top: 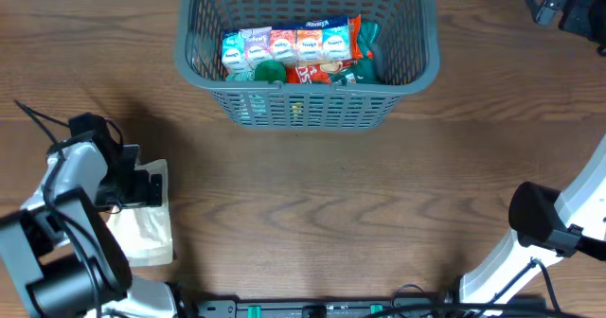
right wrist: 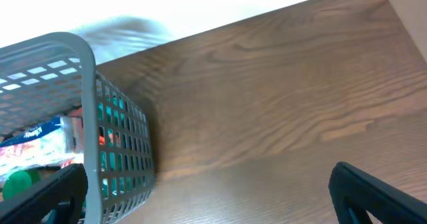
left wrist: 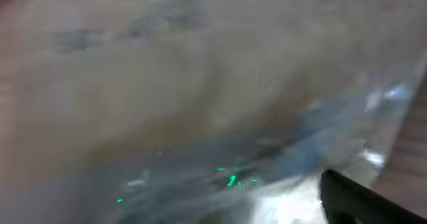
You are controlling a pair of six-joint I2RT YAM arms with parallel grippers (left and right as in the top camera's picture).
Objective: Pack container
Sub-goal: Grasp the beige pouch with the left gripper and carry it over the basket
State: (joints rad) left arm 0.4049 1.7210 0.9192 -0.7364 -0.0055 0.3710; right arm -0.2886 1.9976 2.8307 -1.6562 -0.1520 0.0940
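Container (top: 308,105) sat at the far middle of your tabletop (top: 331,195), with a row of colourful snack packs (top: 289,45) lying inside. Your left end effector (top: 144,184) was down at the near left, spread wide right over a pale plastic-wrapped packet (top: 144,235). Its wrist view was mostly blur, so no grip I could make out. Your right end effector (right wrist: 210,201) hung wide open and empty near the container's right side.

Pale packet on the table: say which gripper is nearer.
Left. The left gripper is directly over the packet; the right gripper is far off, past the container.
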